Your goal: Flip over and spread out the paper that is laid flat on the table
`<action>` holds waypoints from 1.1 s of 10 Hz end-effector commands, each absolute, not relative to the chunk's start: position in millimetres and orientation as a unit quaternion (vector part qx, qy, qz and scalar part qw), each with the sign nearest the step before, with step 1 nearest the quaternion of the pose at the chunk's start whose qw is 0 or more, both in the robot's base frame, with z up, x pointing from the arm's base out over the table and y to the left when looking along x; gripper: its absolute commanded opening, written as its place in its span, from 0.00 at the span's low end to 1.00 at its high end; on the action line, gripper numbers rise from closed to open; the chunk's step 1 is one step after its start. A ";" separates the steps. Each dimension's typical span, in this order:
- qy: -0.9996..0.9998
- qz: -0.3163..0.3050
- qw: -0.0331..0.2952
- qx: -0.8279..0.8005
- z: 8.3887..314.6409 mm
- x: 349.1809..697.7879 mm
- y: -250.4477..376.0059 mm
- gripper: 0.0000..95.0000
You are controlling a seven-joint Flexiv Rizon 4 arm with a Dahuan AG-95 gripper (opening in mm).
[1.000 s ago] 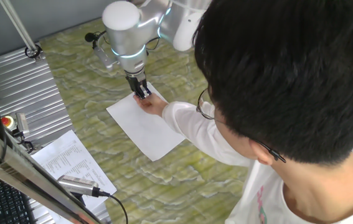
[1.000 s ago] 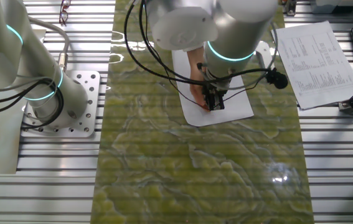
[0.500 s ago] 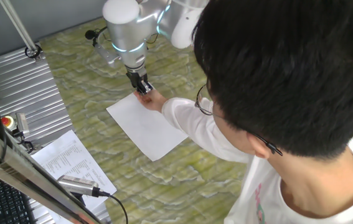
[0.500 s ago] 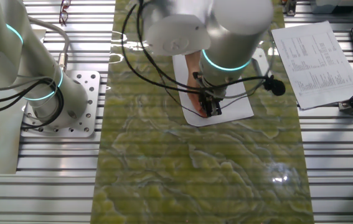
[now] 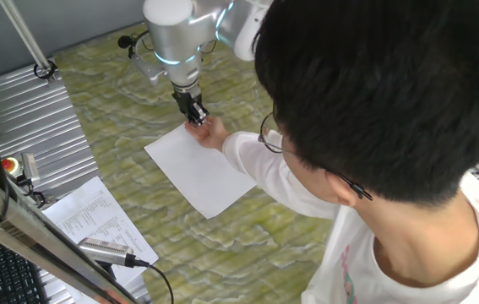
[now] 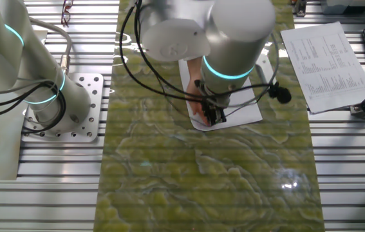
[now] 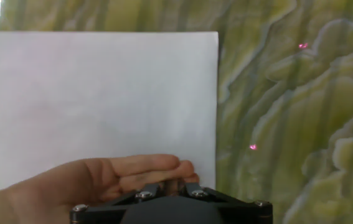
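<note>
The paper [image 5: 198, 168] lies flat on the green-yellow tabletop [image 5: 121, 110], unflipped, so the turning over and the spreading are both left to do. Right of the paper's middle, a person's hand [image 7: 95, 180] rests on its edge, and the claw [image 5: 194, 116] sits at the fingertips; I cannot tell whether it is apart or together.

Printed sheet [image 6: 327, 55] carries text too small to read

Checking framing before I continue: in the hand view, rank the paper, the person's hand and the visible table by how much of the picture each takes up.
1. the table, largest.
2. the paper, somewhat less.
3. the person's hand, smallest, though it lies nearest the camera, by the gripper.
</note>
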State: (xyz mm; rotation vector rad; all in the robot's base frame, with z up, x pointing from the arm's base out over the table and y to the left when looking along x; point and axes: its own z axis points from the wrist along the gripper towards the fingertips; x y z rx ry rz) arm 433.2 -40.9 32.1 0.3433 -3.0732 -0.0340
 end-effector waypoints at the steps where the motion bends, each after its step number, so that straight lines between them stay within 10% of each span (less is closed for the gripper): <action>1: -0.993 0.002 0.020 0.115 22.5 429.0 -40.7 0.60; 2: -0.993 0.005 0.016 0.120 17.1 426.0 -44.3 0.60; 3: -0.993 0.002 0.013 0.119 14.3 424.3 -48.0 0.80; 6: -0.994 -0.013 0.026 0.103 21.1 423.0 -51.6 0.80; 7: -0.995 -0.010 0.029 0.099 21.8 422.6 -53.2 0.60; 11: -0.995 -0.015 0.037 0.086 14.5 422.4 -53.9 0.60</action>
